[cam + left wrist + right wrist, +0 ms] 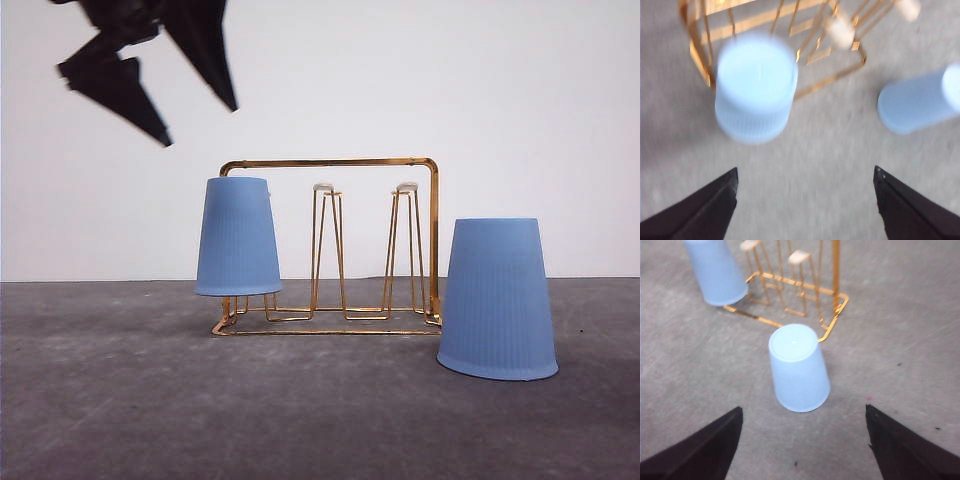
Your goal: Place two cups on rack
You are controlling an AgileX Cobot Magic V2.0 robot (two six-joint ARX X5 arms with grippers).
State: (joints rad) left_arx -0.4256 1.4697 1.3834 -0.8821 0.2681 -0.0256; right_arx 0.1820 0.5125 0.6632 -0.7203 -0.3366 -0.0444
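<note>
One light blue cup point(238, 237) hangs upside down over the left prong of the gold wire rack point(330, 162), its rim clear of the table. The second cup point(497, 298) stands upside down on the table just right of the rack. My left gripper point(198, 122) hovers open and empty, high above and left of the racked cup. In the left wrist view the left gripper point(805, 170) looks down on that racked cup point(755, 87) and the rack point(835, 77). My right gripper point(803, 409) is open and empty off to the right of the table cup point(797, 367).
Two free prongs with white tips point(323, 187) point(407, 187) stand in the middle and right of the rack. Grey table surface point(130, 400) runs back to a white wall behind the rack.
</note>
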